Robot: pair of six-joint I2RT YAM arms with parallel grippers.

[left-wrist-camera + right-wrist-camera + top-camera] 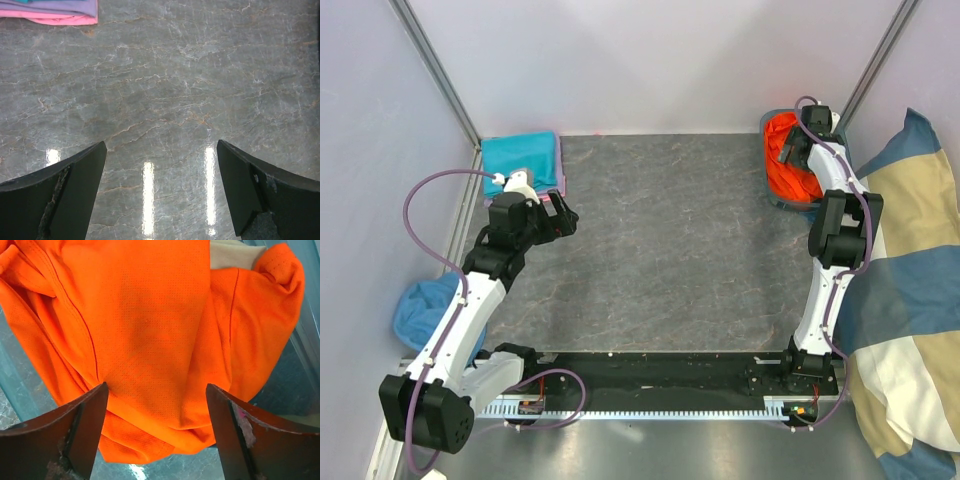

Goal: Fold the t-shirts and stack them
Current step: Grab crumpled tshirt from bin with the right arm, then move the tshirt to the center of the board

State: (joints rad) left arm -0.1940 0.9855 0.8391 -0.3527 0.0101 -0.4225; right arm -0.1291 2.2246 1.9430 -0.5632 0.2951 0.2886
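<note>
- Right claw [156, 386] spread wide, released, over orange t-shirt [150, 315] bunched in bin [782, 204], far right.
- Left claw [161, 142] released above table [200, 75]; folded teal t-shirt [520, 155] lies at far-left corner.

The left gripper [161, 150] shows its two dark fingers [75, 190] at the lower left and lower right of the frame, spread wide with nothing between them. Below lies the grey marbled table [200, 75]. At the upper left corner sits the edge of folded t-shirts [55, 12]: pink, lilac, a teal sliver.
</note>
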